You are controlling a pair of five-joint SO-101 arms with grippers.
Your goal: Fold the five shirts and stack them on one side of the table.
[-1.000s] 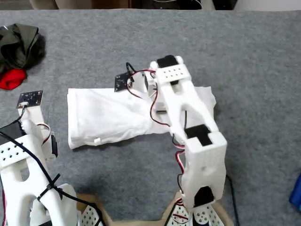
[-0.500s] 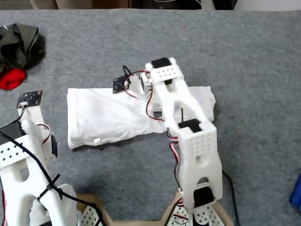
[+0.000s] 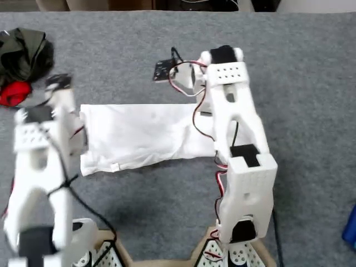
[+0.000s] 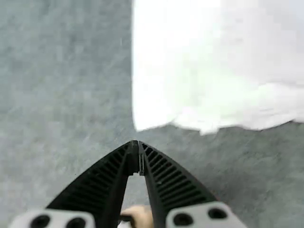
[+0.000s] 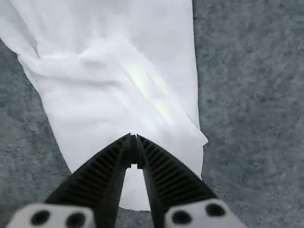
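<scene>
Under right jaws, white shirt (image 5: pixel 118 71), beside left jaws

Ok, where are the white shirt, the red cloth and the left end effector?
white shirt (image 3: pixel 139 136), high view, its flat middle.
red cloth (image 3: pixel 12 93), high view, its red bulge.
left end effector (image 4: pixel 137 145), left wrist view, between its fingertips.

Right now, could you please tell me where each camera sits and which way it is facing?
High view: fixed above, looking down on the grey table; shows the left arm and right arm at either end of the white shirt.
Left wrist view: on the left arm, looking past its shut left gripper at the shirt's edge.
Right wrist view: on the right arm, looking past its shut right gripper onto the shirt.
All three share the shirt and table.
</scene>
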